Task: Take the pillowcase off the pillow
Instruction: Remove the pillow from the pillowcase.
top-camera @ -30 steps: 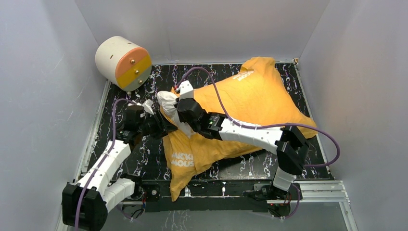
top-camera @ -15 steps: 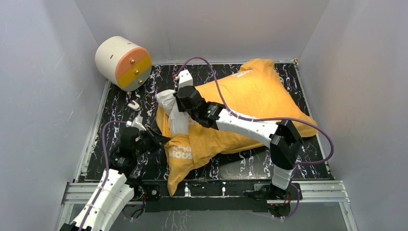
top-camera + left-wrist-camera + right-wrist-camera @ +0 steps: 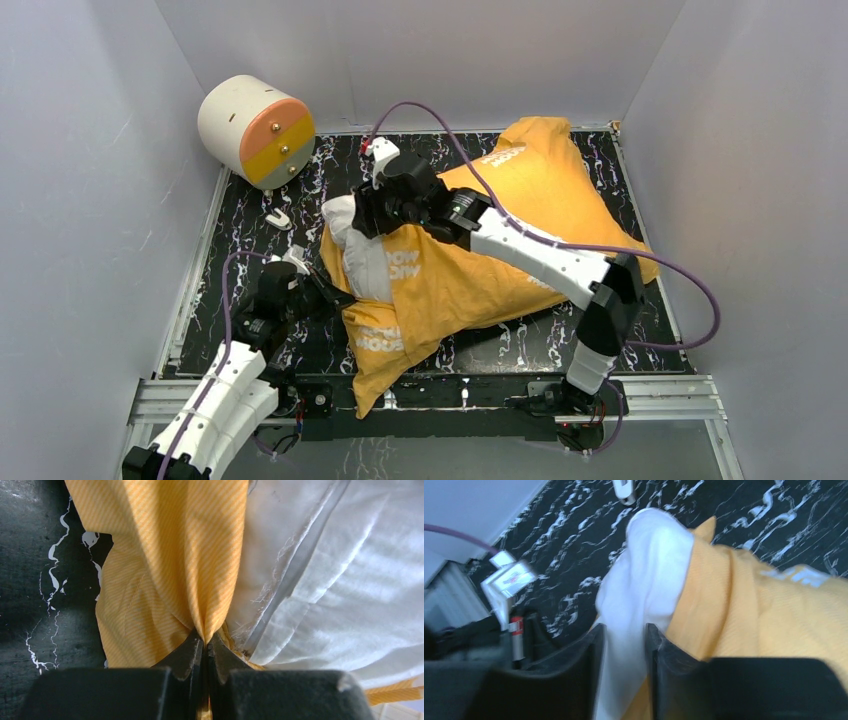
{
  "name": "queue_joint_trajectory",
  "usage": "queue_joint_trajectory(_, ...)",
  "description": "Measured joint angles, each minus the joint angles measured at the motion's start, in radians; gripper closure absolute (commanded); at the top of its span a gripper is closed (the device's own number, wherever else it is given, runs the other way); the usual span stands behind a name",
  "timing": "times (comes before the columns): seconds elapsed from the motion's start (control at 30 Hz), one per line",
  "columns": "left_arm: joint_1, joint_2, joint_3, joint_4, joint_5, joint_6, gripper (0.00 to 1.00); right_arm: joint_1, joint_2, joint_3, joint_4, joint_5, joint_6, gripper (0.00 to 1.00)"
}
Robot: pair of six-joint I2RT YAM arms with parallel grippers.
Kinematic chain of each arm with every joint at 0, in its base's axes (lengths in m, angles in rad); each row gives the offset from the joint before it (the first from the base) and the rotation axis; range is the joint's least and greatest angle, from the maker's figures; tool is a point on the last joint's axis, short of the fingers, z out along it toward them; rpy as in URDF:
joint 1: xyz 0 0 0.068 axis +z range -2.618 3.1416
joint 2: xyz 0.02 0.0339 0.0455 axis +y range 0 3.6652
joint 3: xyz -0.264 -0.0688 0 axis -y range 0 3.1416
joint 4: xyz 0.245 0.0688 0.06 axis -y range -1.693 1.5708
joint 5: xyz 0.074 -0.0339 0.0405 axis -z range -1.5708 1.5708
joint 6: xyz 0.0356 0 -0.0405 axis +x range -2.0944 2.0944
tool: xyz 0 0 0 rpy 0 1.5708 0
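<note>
Pillowcase [image 3: 520, 230]: orange-yellow face up with white lettering. It lies across the middle and right of the worktop [image 3: 330, 170], its open mouth turned to the left.
Pillow [image 3: 360, 255]: one white corner bulges out of that mouth. The rest is hidden inside the cover.
Left claw [image 3: 205, 640]: closed tight on a fold of the pillowcase hem, just beside the bared white cloth. The pinched fabric fans out from the tips. In the overhead view this claw [image 3: 325, 293] sits at the near-left lip of the mouth.
Right claw [image 3: 621, 635]: reaches in from the right, over the cover. Its fingers [image 3: 659, 645] stand apart above the white corner, with nothing between them. They do not pinch it.
Why so held: one claw has cover only and the other stands at stuffing only. My reading is that this keeps the two layers apart, so the cover can slide while the pillow is checked.
Stage: early, I judge, since most of the pillow is sheathed.
Next move calls for: a sure hold on the white corner before any pull on the hem.
Risk: with the pillow loose, cover and pillow would likely drag together.
Bystanders: cream cylinder [image 3: 255, 128] at far left and a small white clip [image 3: 278, 218] on the worktop, both clear of the work.
</note>
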Motion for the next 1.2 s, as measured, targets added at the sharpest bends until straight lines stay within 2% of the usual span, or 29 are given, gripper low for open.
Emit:
queue_joint_trajectory(0.1,0.0,0.022,0.009,-0.003,0.003,0.01,1.0,0.051,-0.108,-0.071,-0.04,0.025,0.02,0.22)
queue_joint_trajectory(0.23,0.0,0.042,0.019,-0.003,0.009,0.029,1.0,0.285,-0.22,-0.102,-0.18,0.277,0.1,0.12)
queue_joint_trajectory(0.37,0.0,0.046,0.027,-0.01,0.009,0.04,1.0,0.485,-0.191,-0.102,-0.344,0.535,0.255,0.13)
queue_joint_trajectory(0.47,0.0,0.045,0.027,-0.012,0.008,0.043,1.0,0.504,-0.128,-0.11,-0.499,0.703,0.422,0.16)
queue_joint_trajectory(0.53,0.0,0.044,0.027,-0.013,0.007,0.042,1.0,0.492,-0.098,-0.134,-0.518,0.783,0.468,0.25)
queue_joint_trajectory(0.7,0.0,0.047,0.029,-0.015,0.008,0.039,1.0,0.478,-0.073,-0.226,-0.493,0.951,0.573,0.78)
queue_joint_trajectory(0.77,0.0,0.049,0.029,-0.014,0.008,0.039,1.0,0.482,-0.072,-0.251,-0.493,0.99,0.634,0.88)
queue_joint_trajectory(0.83,0.0,0.047,0.029,-0.015,0.008,0.037,1.0,0.487,-0.082,-0.278,-0.492,1.021,0.712,0.88)
queue_joint_trajectory(0.9,0.0,0.038,0.029,-0.018,0.008,0.031,1.0,0.489,-0.118,-0.328,-0.478,1.035,0.767,0.82)
queue_joint_trajectory(1.0,-0.009,0.022,0.029,-0.026,0.021,0.022,1.0,0.49,-0.269,-0.486,-0.411,1.025,0.811,0.8)
queue_joint_trajectory(1.1,-0.019,0.032,0.033,-0.035,0.044,0.023,1.0,0.46,-0.499,-0.697,-0.235,0.946,0.728,0.83)
queue_joint_trajectory(1.2,-0.016,0.058,0.039,-0.045,0.035,0.033,1.0,0.387,-0.693,-0.859,-0.109,0.872,0.629,0.91)
